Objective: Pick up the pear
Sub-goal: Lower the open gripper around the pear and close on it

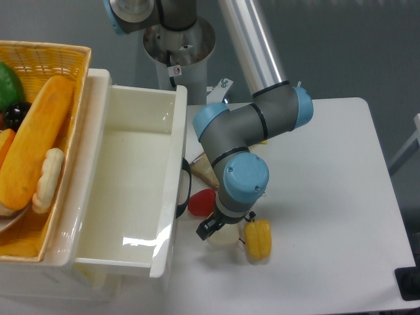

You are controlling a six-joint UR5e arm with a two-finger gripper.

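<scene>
The pear (224, 237) is a cream-white roundish fruit lying on the white table, mostly hidden under my wrist. My gripper (227, 223) points down over it, and it stands open with its jaws on either side of the fruit. One dark fingertip (205, 229) shows at the pear's left edge; the other finger is largely hidden behind the blue wrist joint (245, 182). I cannot tell whether the fingers touch the pear.
A yellow bell pepper (258, 239) lies just right of the pear and a red pepper (203, 201) just left of it. A white bin (135, 184) stands on the left, with a wicker basket (46, 59) of toy food beyond it. A beige item (206, 172) lies under the arm.
</scene>
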